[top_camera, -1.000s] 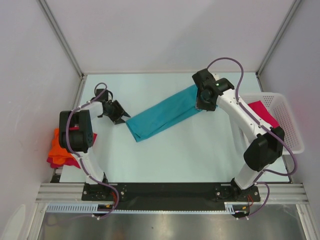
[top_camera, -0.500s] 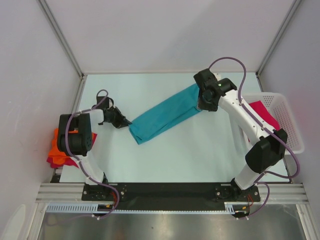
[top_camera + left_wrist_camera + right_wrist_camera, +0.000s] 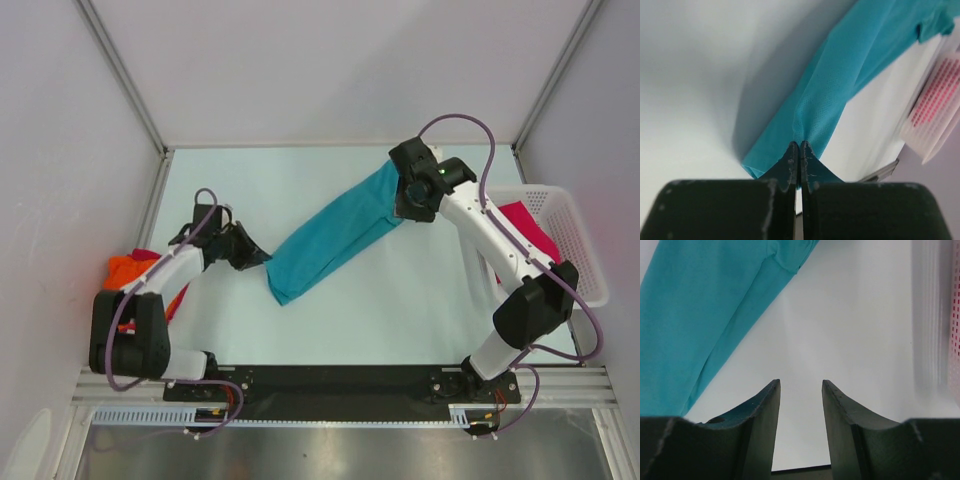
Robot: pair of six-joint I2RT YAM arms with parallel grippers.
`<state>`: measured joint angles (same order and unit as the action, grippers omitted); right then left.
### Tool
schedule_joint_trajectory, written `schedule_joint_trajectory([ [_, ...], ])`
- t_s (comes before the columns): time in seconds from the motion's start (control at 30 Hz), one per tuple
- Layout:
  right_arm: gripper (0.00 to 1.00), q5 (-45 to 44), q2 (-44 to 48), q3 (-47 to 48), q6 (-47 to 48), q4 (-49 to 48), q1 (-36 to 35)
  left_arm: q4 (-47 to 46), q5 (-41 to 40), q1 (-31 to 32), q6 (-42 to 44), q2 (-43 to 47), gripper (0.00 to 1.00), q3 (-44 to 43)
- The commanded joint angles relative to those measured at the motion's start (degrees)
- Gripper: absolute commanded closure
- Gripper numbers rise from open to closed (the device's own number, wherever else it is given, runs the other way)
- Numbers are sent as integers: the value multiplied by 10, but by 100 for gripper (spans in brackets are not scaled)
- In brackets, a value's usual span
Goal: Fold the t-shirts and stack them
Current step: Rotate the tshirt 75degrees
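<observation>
Our left hand (image 3: 800, 147) is clenched on the near-left end of the teal t-shirt (image 3: 335, 232), pinching a ridge of cloth between its fingers. We judge the point is to draw the shirt out straight for a fold. The shirt runs as a long band slantwise across the bench (image 3: 380, 320), from the left half up toward the far edge, right of the middle. Our right hand (image 3: 801, 385) hovers over that far end, released: its fingers stand apart with bare bench between them and the cloth just off to one side. A pile of shirts (image 3: 125, 272), orange showing, sits at the left edge, probably the stack in progress. A pink shirt (image 3: 522, 222) waits in the white basket (image 3: 580, 262) at the right edge. The bench is pale, smooth and matte, and plain white walls (image 3: 330, 70) close it in on three sides.
</observation>
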<state>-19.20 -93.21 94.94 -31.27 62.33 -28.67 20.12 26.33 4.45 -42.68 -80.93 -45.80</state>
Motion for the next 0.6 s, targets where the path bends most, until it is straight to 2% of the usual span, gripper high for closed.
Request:
schedule_joint_trajectory([
  [0.0,55,10,1,-1,2,-19,-3,19,-3,55,-38,74,100,58],
  [0.13,55,13,-5,-2,3,-25,-2,12,-22,116,-78,117,100,112],
  [0.4,55,25,-35,-2,13,-46,5,-13,-15,147,-115,171,100,188],
  [0.57,55,55,-76,1,10,-64,7,-52,-8,219,-170,177,100,208],
])
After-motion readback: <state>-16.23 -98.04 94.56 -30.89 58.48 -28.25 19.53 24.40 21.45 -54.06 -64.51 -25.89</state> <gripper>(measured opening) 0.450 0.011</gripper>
